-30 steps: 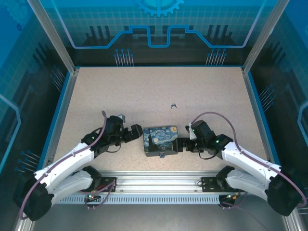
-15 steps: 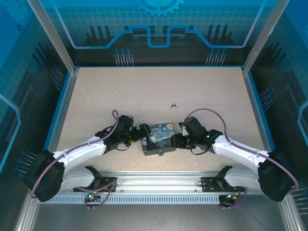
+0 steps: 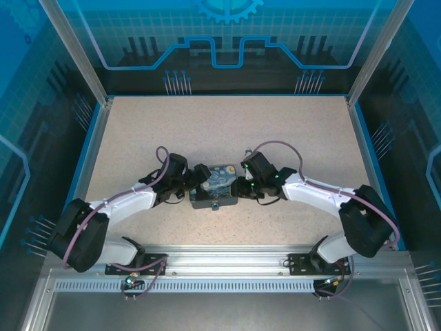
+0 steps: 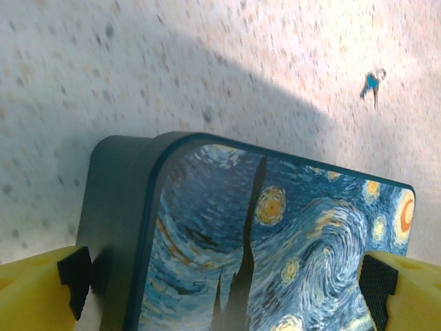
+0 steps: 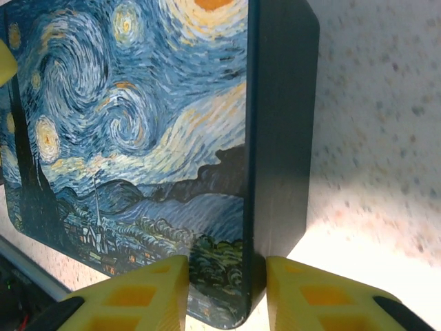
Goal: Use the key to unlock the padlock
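Firmly right gripper (image 5: 220,293) on box (image 5: 138,138)

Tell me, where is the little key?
In the top view the key lies on the table, just beyond the right tool and the painted box.

Both arms reach inward low and stretched, left end effector (image 3: 199,181) spread wide, right end effector (image 3: 240,187) with fingers (image 5: 141,293) partly closed.

Painted box (image 3: 213,187) between left tool (image 3: 198,177) and right tool (image 3: 239,186)
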Robot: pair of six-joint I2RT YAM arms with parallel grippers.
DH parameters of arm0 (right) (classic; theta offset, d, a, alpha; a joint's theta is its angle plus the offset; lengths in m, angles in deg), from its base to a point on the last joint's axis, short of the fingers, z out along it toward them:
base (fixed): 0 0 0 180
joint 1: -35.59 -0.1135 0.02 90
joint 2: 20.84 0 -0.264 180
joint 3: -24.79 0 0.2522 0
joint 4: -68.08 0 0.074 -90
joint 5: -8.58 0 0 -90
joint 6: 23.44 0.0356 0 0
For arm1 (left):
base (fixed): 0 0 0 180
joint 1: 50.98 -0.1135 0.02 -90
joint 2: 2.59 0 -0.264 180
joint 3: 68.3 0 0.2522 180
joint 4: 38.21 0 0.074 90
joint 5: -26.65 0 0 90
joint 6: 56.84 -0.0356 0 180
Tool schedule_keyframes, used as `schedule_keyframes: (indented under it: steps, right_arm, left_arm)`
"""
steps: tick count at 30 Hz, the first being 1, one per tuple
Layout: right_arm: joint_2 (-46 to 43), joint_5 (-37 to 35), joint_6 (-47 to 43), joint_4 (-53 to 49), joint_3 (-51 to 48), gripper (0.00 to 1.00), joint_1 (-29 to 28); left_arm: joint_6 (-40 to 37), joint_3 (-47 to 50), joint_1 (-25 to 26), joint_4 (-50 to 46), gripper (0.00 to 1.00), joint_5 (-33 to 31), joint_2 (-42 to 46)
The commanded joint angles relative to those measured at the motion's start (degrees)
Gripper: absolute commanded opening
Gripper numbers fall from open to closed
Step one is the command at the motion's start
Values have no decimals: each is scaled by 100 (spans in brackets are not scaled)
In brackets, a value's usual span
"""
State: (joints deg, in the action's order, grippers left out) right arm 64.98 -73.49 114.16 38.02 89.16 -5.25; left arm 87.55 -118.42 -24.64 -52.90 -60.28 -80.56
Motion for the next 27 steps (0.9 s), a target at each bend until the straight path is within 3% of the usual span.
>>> schedule_keyframes:
  steps: [1, 7, 11, 13, 20, 27]
  right_arm:
    - [429, 231, 7, 624, 608, 36, -29]
    - [1089, 550, -11, 644, 1250, 49, 237]
    - [896, 537, -148, 512, 1311, 68, 539]
    - [693, 519, -270, 371, 1352, 73, 758]
    - [702, 553, -814, -434, 1990, 75, 1504]
    - [1459, 119, -1229, -1106, 2794, 74, 1654]
  left_arm:
    - [-202, -394, -41, 412, 99, 551, -249]
    - [-369, -581, -193, 583, 99, 631, -708]
    - [-342, -607, -271, 716, 99, 772, -883]
    - [-341, -565, -271, 761, 99, 778, -869]
    - [-429, -509, -279, 728, 99, 735, -750]
    - [-530, -644, -379, 494, 99, 722, -684]
